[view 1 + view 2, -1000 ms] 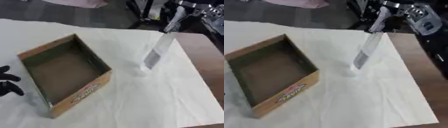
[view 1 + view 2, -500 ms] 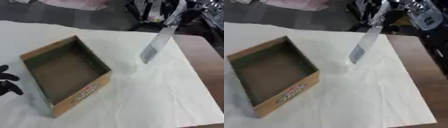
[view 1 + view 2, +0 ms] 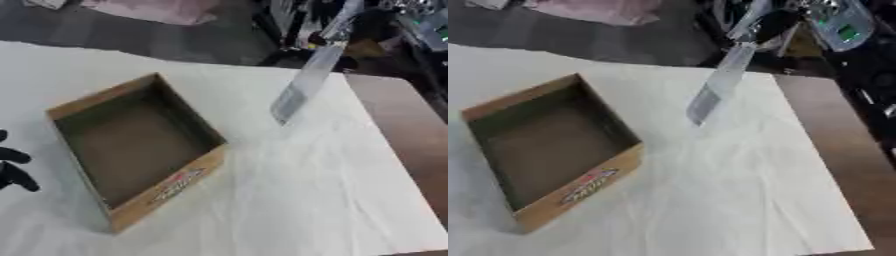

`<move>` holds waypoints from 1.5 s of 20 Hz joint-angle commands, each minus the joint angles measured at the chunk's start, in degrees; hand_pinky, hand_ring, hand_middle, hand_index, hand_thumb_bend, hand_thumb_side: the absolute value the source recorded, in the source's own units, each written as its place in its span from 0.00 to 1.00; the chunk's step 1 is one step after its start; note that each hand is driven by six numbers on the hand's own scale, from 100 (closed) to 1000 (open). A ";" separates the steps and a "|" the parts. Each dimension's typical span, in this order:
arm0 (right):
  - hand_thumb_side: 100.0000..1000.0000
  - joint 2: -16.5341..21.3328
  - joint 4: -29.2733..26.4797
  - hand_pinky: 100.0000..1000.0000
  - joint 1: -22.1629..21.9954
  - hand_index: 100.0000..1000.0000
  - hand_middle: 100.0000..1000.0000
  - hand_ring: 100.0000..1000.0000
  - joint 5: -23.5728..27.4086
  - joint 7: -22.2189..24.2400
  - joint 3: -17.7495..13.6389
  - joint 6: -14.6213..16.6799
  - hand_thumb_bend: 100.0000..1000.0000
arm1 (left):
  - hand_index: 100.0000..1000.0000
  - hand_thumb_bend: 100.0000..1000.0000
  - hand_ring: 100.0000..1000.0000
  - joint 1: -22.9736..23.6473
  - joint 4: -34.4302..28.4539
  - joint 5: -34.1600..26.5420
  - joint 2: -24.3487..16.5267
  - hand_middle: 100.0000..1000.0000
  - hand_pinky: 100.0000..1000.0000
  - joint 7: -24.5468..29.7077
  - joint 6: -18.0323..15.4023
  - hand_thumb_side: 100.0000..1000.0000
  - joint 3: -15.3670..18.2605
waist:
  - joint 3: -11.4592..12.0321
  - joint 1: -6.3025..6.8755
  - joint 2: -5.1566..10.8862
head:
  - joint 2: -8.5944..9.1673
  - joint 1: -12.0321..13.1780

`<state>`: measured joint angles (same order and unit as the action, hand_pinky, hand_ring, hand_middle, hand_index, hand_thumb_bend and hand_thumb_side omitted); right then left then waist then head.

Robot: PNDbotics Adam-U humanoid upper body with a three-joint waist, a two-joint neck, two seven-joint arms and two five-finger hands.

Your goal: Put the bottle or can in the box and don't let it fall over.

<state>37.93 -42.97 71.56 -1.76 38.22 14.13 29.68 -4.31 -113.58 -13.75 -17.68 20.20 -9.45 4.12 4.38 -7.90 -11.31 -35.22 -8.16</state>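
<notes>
Looking down through my left eye, I see an open brown cardboard box lying on the white cloth that covers the desk. Its near side panel carries a red and white printed logo, but I cannot read the writing on it. To the right of the box, well apart from it, a tall slim clear plastic bottle hangs tilted above the cloth, its top leaning away toward the upper right and its lower end off the surface. My right hand comes in from the upper right corner and meets the bottle at its top end; I cannot tell from this view how my fingers are set around it. At the left edge, beside the box, my left hand shows only as dark fingers, relaxed and spread, touching nothing.

Through my right eye the same bottle is seen slanting the same way, its lower end hanging above the cloth between the box and the bare brown wooden desk edge on the right. The dark shape of my right hand sits at the bottle's neck, blurred. The logo on the box stays unreadable here too. My left hand is out of this picture.
</notes>
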 commanded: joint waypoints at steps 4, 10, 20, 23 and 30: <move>0.28 1.01 -3.15 0.00 2.07 0.15 0.44 0.35 0.78 13.75 -0.34 12.93 0.37 | 0.87 0.04 0.45 -1.06 -1.01 -1.02 -1.85 0.57 0.46 0.06 -0.49 0.72 0.52 | 1.40 0.05 1.99 | -0.11 -2.01; 0.27 -2.83 -3.90 0.00 4.69 0.15 0.44 0.36 -0.56 13.75 -2.23 12.16 0.37 | 0.87 0.04 0.46 -2.85 -1.01 -2.83 -2.35 0.57 0.47 -0.15 -0.68 0.70 0.65 | 4.29 -0.15 2.81 | 0.92 -6.08; 0.29 -8.10 -3.72 0.00 7.95 0.14 0.45 0.38 -6.26 13.75 -5.20 11.30 0.37 | 0.87 0.04 0.47 -5.19 -1.01 -6.24 -3.11 0.58 0.48 -0.41 -0.44 0.68 1.04 | 8.35 -0.63 4.31 | -0.51 -11.44; 0.29 -9.19 -4.65 0.00 8.22 0.14 0.45 0.38 -6.74 13.75 -5.59 10.57 0.37 | 0.87 0.04 0.47 -5.39 -1.01 -6.58 -3.15 0.58 0.48 -0.46 -0.35 0.68 1.12 | 8.65 -0.66 4.44 | -0.88 -12.30; 0.28 -11.13 -6.53 0.00 8.75 0.14 0.45 0.38 -7.83 13.75 -7.07 8.80 0.37 | 0.87 0.04 0.47 -5.87 -1.01 -6.86 -3.16 0.58 0.48 -0.37 -0.28 0.68 1.18 | 9.56 -0.98 4.41 | -2.35 -13.99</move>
<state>25.95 -48.00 78.69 -9.27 40.50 8.07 27.40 -9.34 -113.58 -20.32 -19.64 19.87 -9.78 4.84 14.00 -9.49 -8.10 -37.24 -21.65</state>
